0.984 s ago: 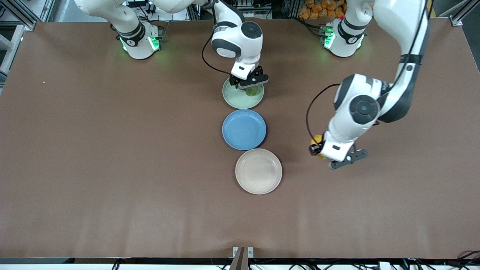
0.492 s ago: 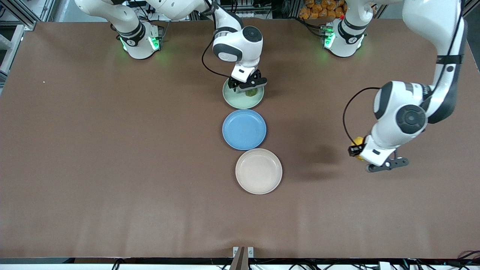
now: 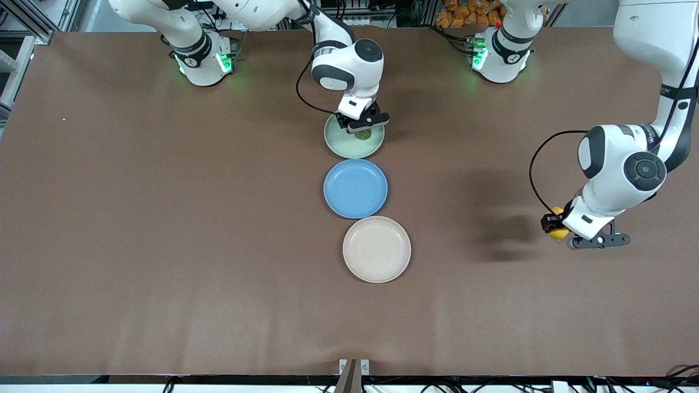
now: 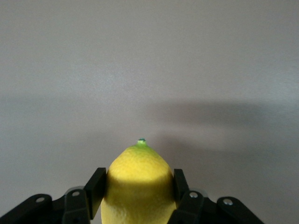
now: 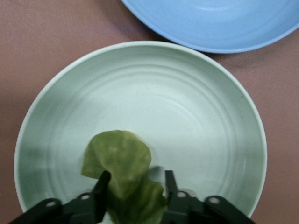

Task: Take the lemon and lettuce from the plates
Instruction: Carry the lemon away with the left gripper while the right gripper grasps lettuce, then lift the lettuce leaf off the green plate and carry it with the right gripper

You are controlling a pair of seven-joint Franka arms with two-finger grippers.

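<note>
My left gripper (image 3: 560, 236) is shut on the yellow lemon (image 3: 556, 231) and holds it in the air over bare table toward the left arm's end. In the left wrist view the lemon (image 4: 138, 170) sits between both fingers of the left gripper (image 4: 138, 191). My right gripper (image 3: 361, 129) is down in the pale green plate (image 3: 337, 143). Its fingers press the sides of the green lettuce (image 5: 119, 158), which still rests on the plate (image 5: 196, 112). The right gripper (image 5: 135, 189) shows there too. The beige-pink plate (image 3: 377, 249) holds nothing.
A round blue plate (image 3: 355, 188) lies between the green and beige-pink plates, and its rim also shows in the right wrist view (image 5: 210, 28). The three plates form a row down the middle of the brown table.
My left gripper has carried the lemon away from the plates toward the left arm's end of the table. My right gripper has sunk lower onto the lettuce in the green plate.
</note>
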